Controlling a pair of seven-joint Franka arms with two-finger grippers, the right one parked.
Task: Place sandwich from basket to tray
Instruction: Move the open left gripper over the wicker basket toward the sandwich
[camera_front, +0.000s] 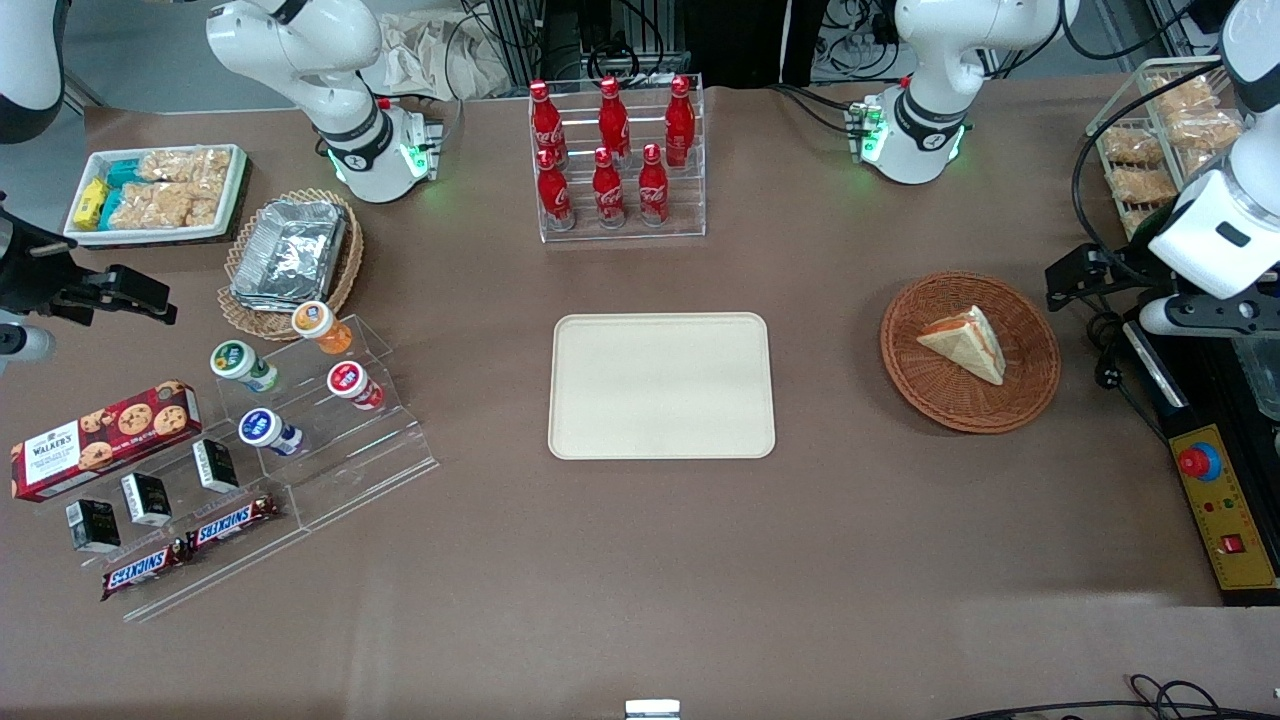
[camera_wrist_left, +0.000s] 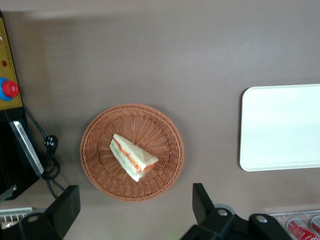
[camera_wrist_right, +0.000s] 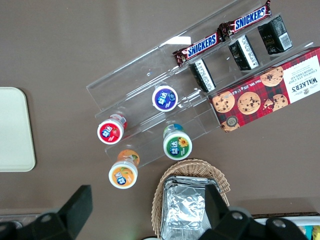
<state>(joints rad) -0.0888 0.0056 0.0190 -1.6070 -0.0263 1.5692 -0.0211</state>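
One sandwich (camera_wrist_left: 133, 157), a pale soft-looking wedge with red and green filling at its edge, lies flat in the round woven basket (camera_wrist_left: 100, 131), long axis diagonal. The gripper (camera_wrist_left: 136, 207) hovers high, beside the basket toward the working arm's end, fingers spread wide and empty. The smooth cream tray (camera_front: 661, 330), bare, sits well apart toward the table's middle.

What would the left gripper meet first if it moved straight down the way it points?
Probably the basket rim or bare table beside it; the gripper, open, hangs high above, off-centre from the sandwich. Depth is unclear.
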